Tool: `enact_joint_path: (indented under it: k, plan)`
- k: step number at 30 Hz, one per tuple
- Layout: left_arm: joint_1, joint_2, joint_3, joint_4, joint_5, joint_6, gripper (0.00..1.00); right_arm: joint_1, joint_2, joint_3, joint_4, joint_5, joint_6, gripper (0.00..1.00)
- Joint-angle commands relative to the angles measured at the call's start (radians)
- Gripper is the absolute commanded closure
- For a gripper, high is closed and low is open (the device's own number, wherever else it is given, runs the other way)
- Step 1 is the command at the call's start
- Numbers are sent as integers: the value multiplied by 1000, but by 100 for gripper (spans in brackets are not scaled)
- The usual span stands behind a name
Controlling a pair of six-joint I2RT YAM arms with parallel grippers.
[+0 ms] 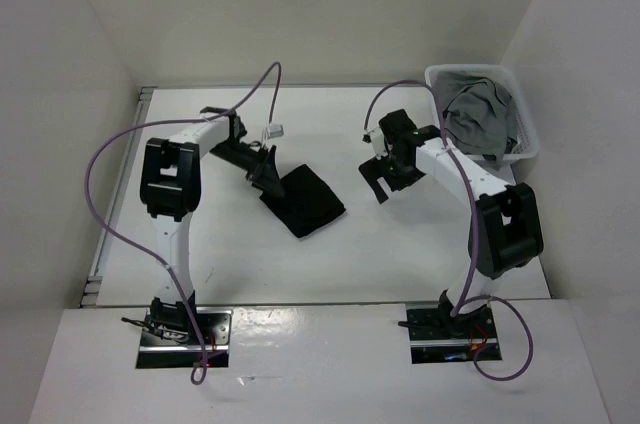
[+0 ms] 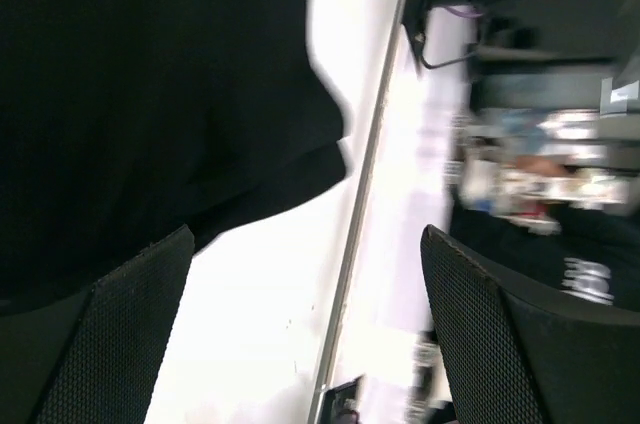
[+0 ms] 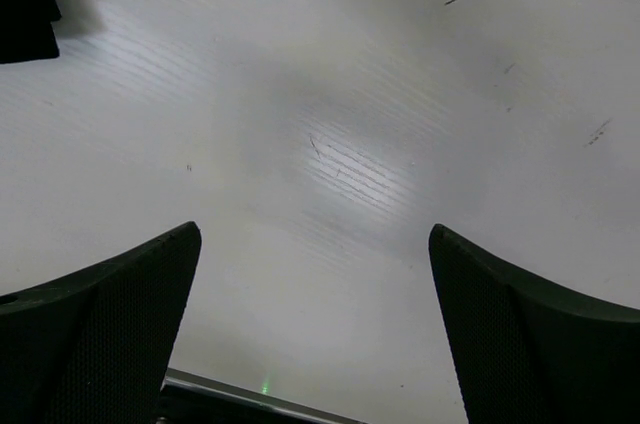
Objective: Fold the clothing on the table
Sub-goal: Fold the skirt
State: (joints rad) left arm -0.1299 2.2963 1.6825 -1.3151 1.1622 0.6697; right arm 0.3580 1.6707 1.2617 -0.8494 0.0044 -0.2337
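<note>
The black clothing (image 1: 305, 202) lies as a small folded rectangle on the white table (image 1: 400, 244), left of centre. My left gripper (image 1: 265, 172) hovers at its upper left edge, open and empty. In the left wrist view the clothing (image 2: 150, 94) fills the upper left, just ahead of the left gripper (image 2: 305, 274), with bare table (image 2: 260, 324) between the fingers (image 2: 130, 334). My right gripper (image 1: 380, 179) stands open to the right of the clothing, apart from it. The right wrist view shows the right gripper (image 3: 310, 284) over bare table (image 3: 330, 144), with a corner of the clothing (image 3: 20, 4) at top left.
A white basket (image 1: 523, 134) holding a grey garment (image 1: 475, 109) stands at the back right, close behind the right arm. A metal rail (image 2: 360, 204) runs along the table's near edge. White walls enclose the table on three sides.
</note>
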Motion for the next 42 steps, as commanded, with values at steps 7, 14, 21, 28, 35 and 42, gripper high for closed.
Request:
enact_joint_path:
  k: [7, 14, 21, 28, 35, 42]
  plan:
    - [44, -573, 157, 92, -149, -205, 0, -163, -275, -10, 4, -35, -3, 1]
    - [254, -1024, -297, 553, -571, -514, 0, -428, -437, -116, 137, -66, 77, 1]
    - [510, -1124, -572, 698, -768, -617, 0, -599, -563, -287, 355, -35, 140, 1]
    - [618, -1134, -646, 801, -860, -628, 0, -628, -493, -315, 401, 5, 140, 1]
    - [630, -1134, -676, 853, -898, -639, 0, -637, -405, -297, 371, 78, 106, 1]
    - [630, -1143, -685, 853, -898, -639, 0, -637, -414, -306, 371, 25, 93, 1]
